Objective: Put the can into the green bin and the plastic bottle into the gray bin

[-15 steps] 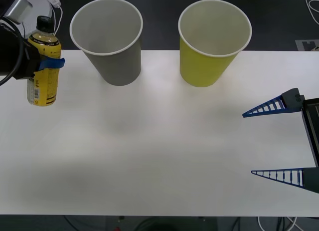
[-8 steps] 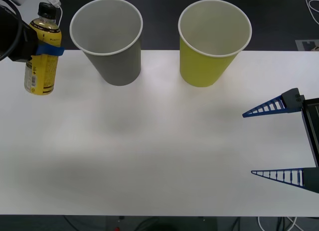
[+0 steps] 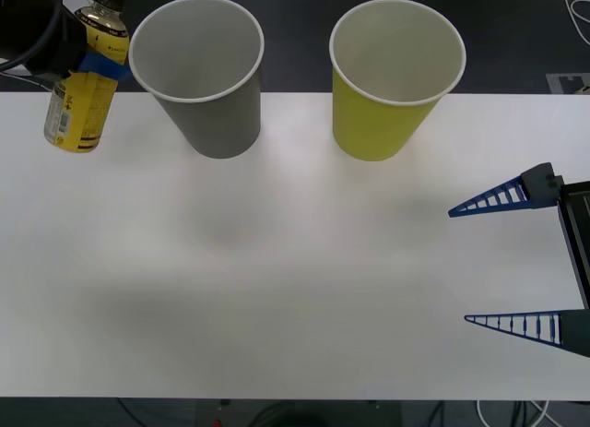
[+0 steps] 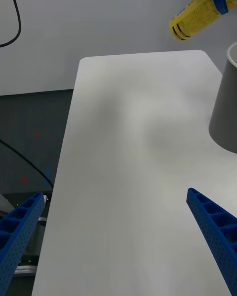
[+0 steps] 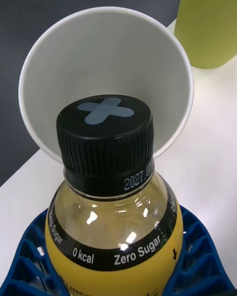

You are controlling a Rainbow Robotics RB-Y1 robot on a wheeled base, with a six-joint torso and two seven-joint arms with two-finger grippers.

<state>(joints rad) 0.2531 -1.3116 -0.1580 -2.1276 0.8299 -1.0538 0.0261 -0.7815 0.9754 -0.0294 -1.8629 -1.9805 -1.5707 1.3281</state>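
The plastic bottle [image 3: 80, 93], yellow with a black cap, hangs tilted in the air at the table's far left, its cap leaning toward the gray bin [image 3: 205, 72]. My left gripper [image 3: 94, 65] is shut on the bottle's upper body. In the left wrist view the bottle [image 5: 111, 197] sits between the blue fingers [image 5: 200, 256], with the gray bin's [image 5: 106, 59] pale mouth just beyond the cap. The green bin [image 3: 395, 77] stands upright to the right of the gray one. My right gripper [image 3: 507, 261] rests open at the table's right edge. The can is out of view.
The white table [image 3: 295, 261] stretches wide in front of both bins. Dark floor and cables lie beyond the table's far edge. In the right wrist view the bottle [image 4: 200, 12] hangs above the table's far end, beside the gray bin's wall [image 4: 226, 113].
My left gripper has lifted the bottle higher and shifted it right toward the gray bin, tilting it more. The right arm has stayed still.
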